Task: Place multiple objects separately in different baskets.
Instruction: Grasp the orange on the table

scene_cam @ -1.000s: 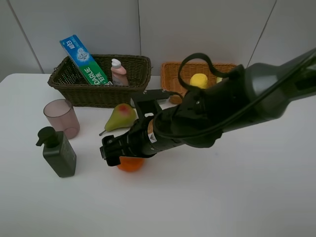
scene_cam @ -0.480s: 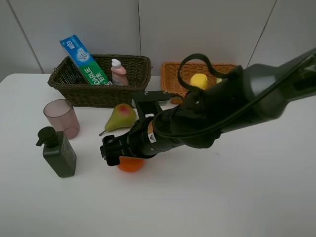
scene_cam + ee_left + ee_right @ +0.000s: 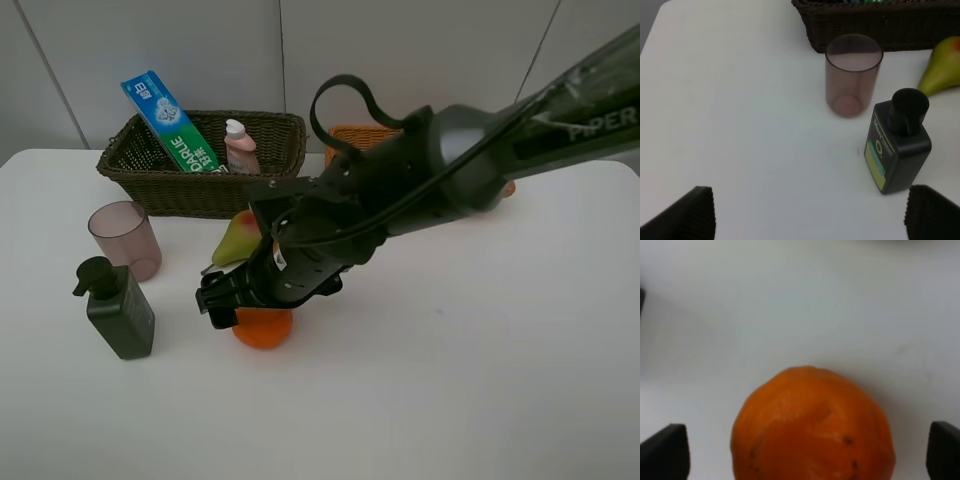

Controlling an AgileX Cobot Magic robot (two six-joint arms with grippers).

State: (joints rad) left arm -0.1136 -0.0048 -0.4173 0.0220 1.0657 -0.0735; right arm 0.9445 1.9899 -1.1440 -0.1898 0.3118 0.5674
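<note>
Orange [image 3: 263, 327] sits on the table [image 3: 450, 380], front of centre, not gripped. Right gripper [image 3: 222, 303] is low over it with jaws released and spread wide, one tip on each side of the orange, both clear of it in the right wrist view. Pear [image 3: 238, 240] lies just behind, partly hidden by the right arm. Cup [image 3: 125, 238] stands upright at left, with the pump bottle [image 3: 118, 310] upright just in front of it. Dark basket [image 3: 200, 190] at back left holds a leaning box [image 3: 170, 120] and an upright pink bottle [image 3: 239, 147]. Tan basket [image 3: 350, 140] at back is mostly hidden by the arm. Left gripper [image 3: 810, 217] has jaws released and wide apart, holds nothing, and is above the table near the cup and pump bottle.
</note>
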